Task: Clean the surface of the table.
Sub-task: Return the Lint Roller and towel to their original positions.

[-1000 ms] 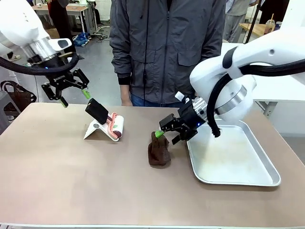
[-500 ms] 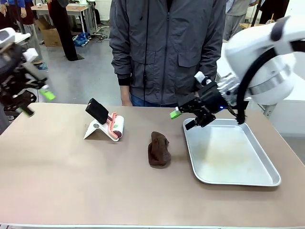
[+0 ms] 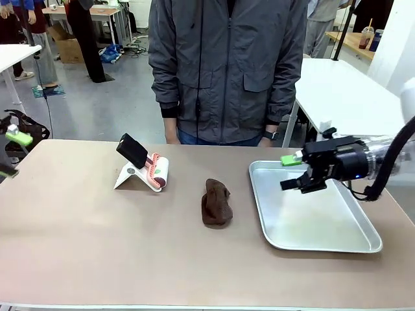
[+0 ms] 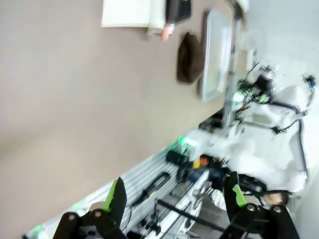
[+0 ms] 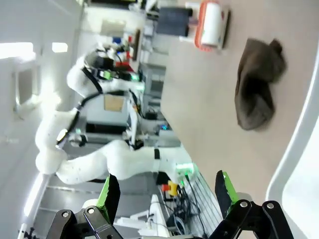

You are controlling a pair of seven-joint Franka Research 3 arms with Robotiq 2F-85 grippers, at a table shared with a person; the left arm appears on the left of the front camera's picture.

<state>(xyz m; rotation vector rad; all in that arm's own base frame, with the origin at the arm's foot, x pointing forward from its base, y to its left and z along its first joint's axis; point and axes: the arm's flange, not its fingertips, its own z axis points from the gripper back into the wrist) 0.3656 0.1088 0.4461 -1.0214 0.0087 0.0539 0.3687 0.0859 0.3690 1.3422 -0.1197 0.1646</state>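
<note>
The table [image 3: 97,246] lies bare toward six o'clock; the right gripper [image 3: 293,172] gapes wide, empty, over the tray [image 3: 324,243]; the left gripper [image 4: 174,199], likely past nine o'clock edge, wide, empty.

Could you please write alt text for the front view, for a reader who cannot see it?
A tan table holds a crumpled brown cloth at centre, a white stand to its left and a metal tray to its right. The open right gripper hovers over the tray; a person stands behind.
</note>
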